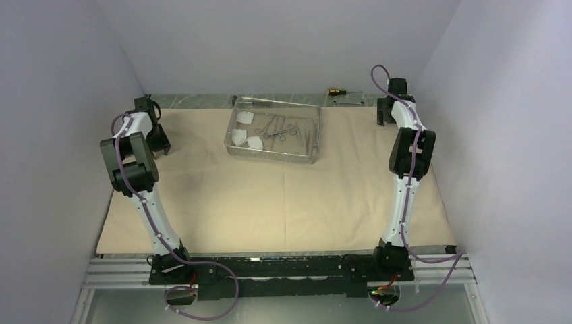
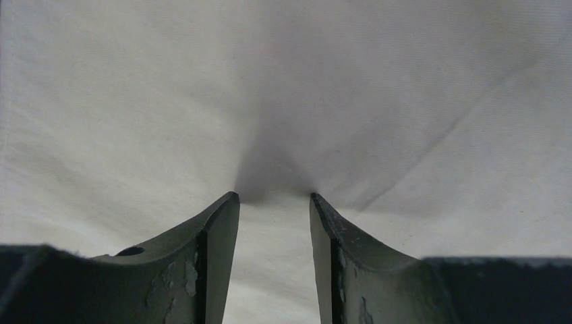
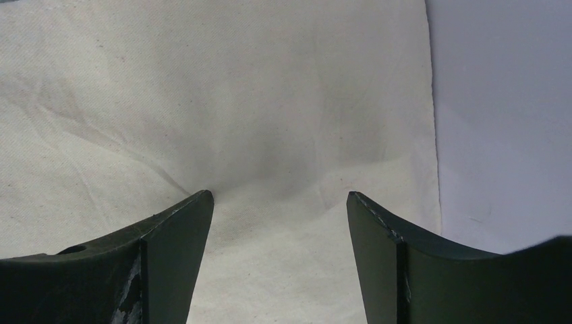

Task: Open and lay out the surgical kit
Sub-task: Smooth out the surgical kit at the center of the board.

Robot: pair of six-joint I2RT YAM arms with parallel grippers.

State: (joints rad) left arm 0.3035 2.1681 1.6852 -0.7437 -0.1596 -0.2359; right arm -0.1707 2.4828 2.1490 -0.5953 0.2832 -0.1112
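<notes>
Wrap cloth (image 1: 270,202) flat, mesh tray (image 1: 270,156) visible overhead only. Left gripper (image 2: 273,197) narrow at a pucker, grip unclear; right gripper (image 3: 280,194) wide beside cloth edge, wall (image 3: 499,121) close.

Under both claws: cloth (image 1: 270,209), spread flat. On it, right of left claw (image 1: 162,145) and left of right claw (image 1: 384,116): tray (image 1: 270,156). In tray: pads (image 1: 239,137) toward left claw, clamps (image 1: 278,129) mid, tweezers (image 1: 307,132) toward right claw. Beyond tray, off cloth, left of right claw: screwdriver (image 1: 334,90). Just right of right claw: cloth edge.
</notes>
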